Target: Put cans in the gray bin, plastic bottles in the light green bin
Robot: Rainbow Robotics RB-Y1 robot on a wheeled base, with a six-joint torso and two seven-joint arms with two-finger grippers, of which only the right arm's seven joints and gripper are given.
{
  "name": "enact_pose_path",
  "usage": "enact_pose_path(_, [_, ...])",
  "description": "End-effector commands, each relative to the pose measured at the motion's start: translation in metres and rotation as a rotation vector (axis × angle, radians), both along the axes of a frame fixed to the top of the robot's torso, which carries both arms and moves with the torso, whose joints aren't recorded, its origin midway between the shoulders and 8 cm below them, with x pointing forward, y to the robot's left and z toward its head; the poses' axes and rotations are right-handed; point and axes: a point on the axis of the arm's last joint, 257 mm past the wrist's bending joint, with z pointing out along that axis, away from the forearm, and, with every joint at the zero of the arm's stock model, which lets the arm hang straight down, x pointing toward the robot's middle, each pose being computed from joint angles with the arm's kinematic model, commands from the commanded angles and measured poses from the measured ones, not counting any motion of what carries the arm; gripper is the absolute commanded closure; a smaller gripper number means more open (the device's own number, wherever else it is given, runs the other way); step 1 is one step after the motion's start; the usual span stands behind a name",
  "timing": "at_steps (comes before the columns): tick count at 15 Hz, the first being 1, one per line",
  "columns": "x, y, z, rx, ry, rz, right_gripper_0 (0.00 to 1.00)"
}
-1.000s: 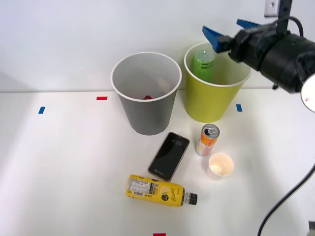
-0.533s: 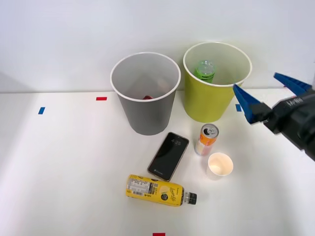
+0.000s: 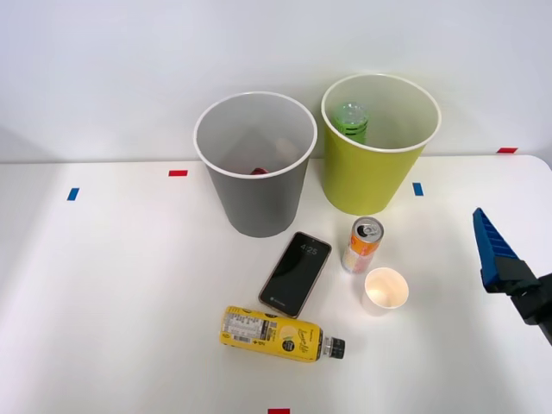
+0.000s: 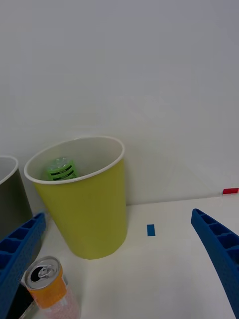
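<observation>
Front view: the right gripper [image 3: 509, 274] hangs low at the surface's [image 3: 129, 285] right edge, well right of the upright can [image 3: 363, 245] — the yellow bottle [image 3: 280, 335] lies nearer the camera.

Wrist view: fingers [image 4: 219, 249] spread wide apart, empty — the green bottle [image 4: 61, 168] sits inside the light green bin [image 4: 92, 219], can just beside it.

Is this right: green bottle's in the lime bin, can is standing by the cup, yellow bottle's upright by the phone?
Not quite. The yellow bottle lies on its side near the phone, as the front view shows. The green bottle is in the lime bin, and the can stands by the cup.
</observation>
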Motion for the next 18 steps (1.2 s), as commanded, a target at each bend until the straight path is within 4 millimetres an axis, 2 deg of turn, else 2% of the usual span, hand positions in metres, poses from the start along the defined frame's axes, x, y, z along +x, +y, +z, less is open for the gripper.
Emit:
enact_pose_path(1, [-0.013, -0.029, -0.051, 0.010, -0.061, -0.155, 0.00])
enact_pose_path(8, [-0.050, -0.042, -0.096, -0.051, 0.044, -0.290, 0.00])
enact_pose_path(11, [-0.057, -0.043, -0.102, -0.066, 0.062, -0.340, 0.00])
enact_pose_path(18, [-0.066, -0.039, -0.111, -0.042, 0.076, -0.326, 0.00])
